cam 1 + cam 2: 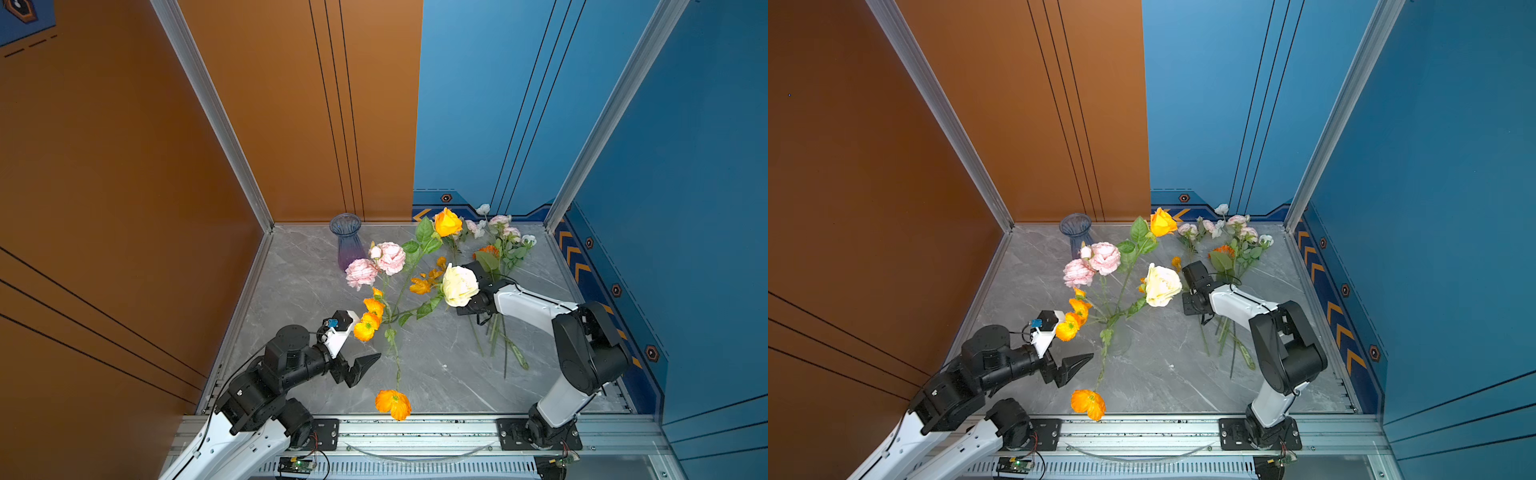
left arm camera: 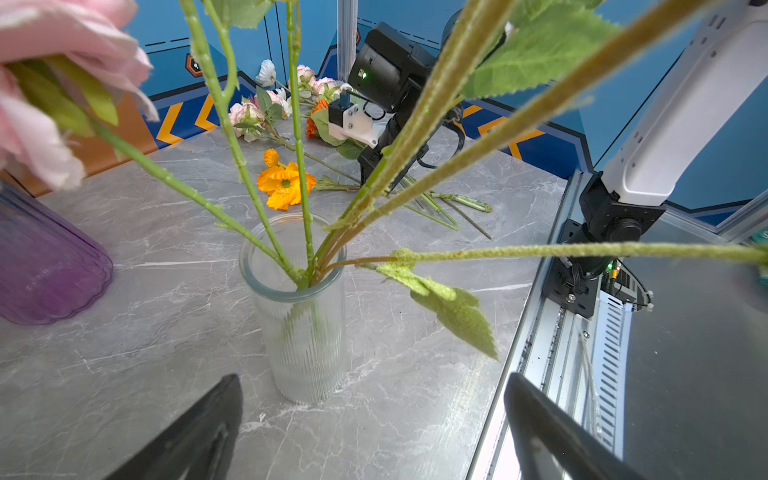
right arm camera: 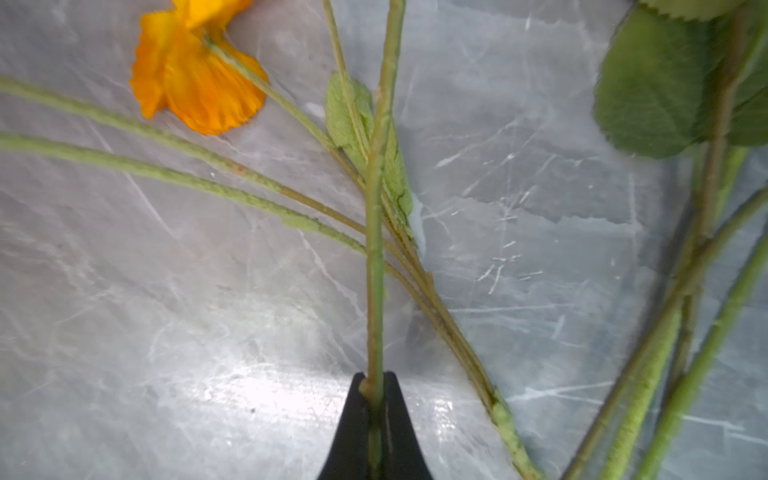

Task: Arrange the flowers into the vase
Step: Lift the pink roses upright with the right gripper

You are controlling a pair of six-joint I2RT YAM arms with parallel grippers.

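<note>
A clear ribbed glass vase [image 1: 390, 318] [image 2: 305, 324] stands mid-table and holds several flowers: pink roses [image 1: 388, 257], a yellow-orange rose [image 1: 447, 222], a cream rose [image 1: 459, 284] and orange poppies [image 1: 368, 324]. More flowers [image 1: 500, 239] lie on the table at the back right, with an orange poppy [image 3: 195, 75] among them. My right gripper [image 3: 376, 380] is low over their stems, shut on one green stem [image 3: 374, 249]; in the top left view the cream rose hides its tips. My left gripper [image 2: 372, 376] [image 1: 365, 365] is open just in front of the clear vase, holding nothing.
A purple-blue glass vase [image 1: 348, 241] [image 2: 45, 266] stands empty at the back left. One poppy [image 1: 392, 403] droops from the clear vase over the front aluminium rail [image 1: 415, 428]. Orange and blue walls close in the grey marble table [image 1: 299, 291].
</note>
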